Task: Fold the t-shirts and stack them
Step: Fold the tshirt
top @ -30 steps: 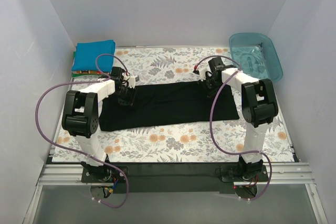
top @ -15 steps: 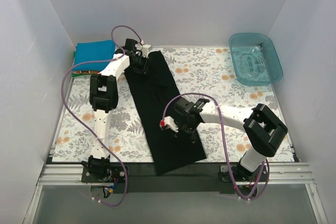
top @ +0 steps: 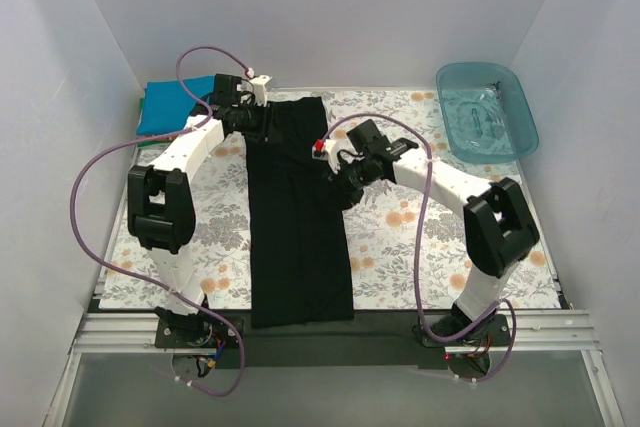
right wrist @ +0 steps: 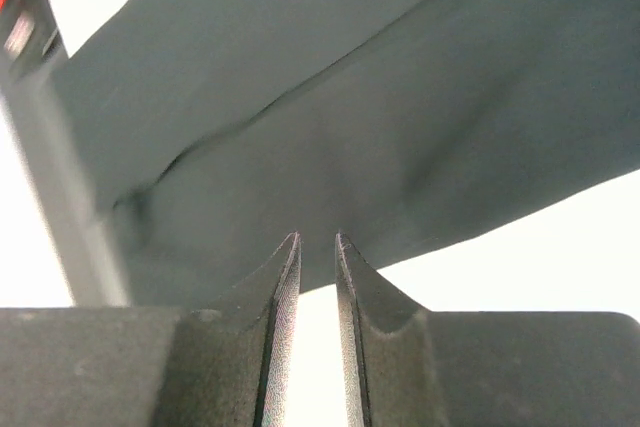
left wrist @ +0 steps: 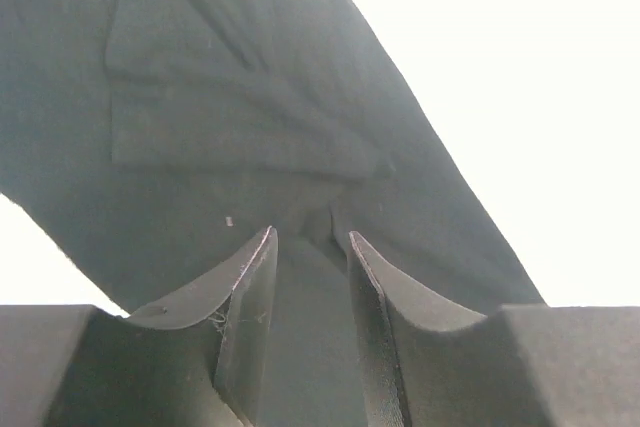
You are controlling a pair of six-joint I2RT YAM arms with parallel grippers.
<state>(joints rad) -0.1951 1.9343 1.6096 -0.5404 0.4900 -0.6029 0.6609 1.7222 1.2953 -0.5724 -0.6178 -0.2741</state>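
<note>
The black t-shirt (top: pixel 300 247) lies as a long narrow strip from the far edge of the table to its front edge. My left gripper (top: pixel 268 119) is at the shirt's far end. In the left wrist view its jaws (left wrist: pixel 310 235) are a little open, with the black cloth (left wrist: pixel 230 97) just beyond the tips. My right gripper (top: pixel 342 187) is at the shirt's right edge, about a third of the way down. Its jaws (right wrist: pixel 316 237) are nearly together, with the black cloth's edge (right wrist: pixel 400 97) at the tips. The blue t-shirt (top: pixel 165 107) lies folded at the far left. The orange and green shirts are hidden.
A translucent teal tub (top: pixel 487 112) stands at the far right corner. The floral tablecloth (top: pixel 430 247) covers the table. White walls close in the left, right and back sides. Purple cables loop off both arms.
The black shirt has swung from a diagonal to nearly straight front-to-back. My right gripper moved from the shirt's middle up to its right edge. My left gripper stayed at the far end.
</note>
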